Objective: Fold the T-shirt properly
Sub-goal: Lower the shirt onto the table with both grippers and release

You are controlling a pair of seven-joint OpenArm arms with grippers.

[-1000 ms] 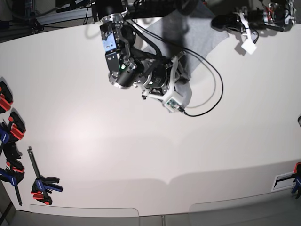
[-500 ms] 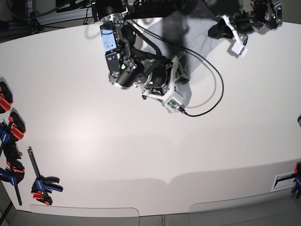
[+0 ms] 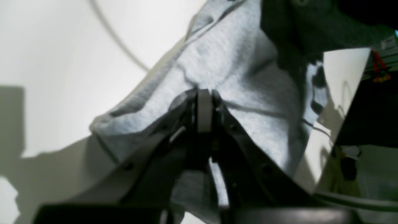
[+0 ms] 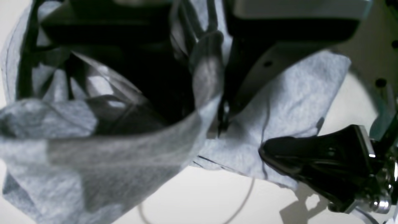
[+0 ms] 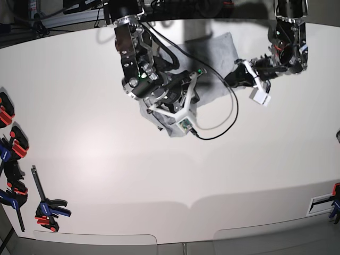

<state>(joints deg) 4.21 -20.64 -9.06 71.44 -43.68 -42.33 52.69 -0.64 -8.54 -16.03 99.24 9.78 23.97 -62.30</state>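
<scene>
**Observer:** Where's the T-shirt [image 5: 212, 58] from your pincers?

**Operator:** It's bunched at the far middle of the table [image 5: 95, 159], strung between my two arms. Its long axis runs from the right gripper [image 4: 219, 124] across to the left gripper [image 3: 203, 104]. My right one is buried in the heap with a fold clamped between its jaws. My left has its jaws together, tips against the cloth edge just ahead; I think they pinch a thin fold, but it's blurred.

**Observer:** What can't you see?

**Operator:** The lettering, sleeves and collar, all hidden. A black cable [image 5: 226, 119] loops beside the shirt.
</scene>
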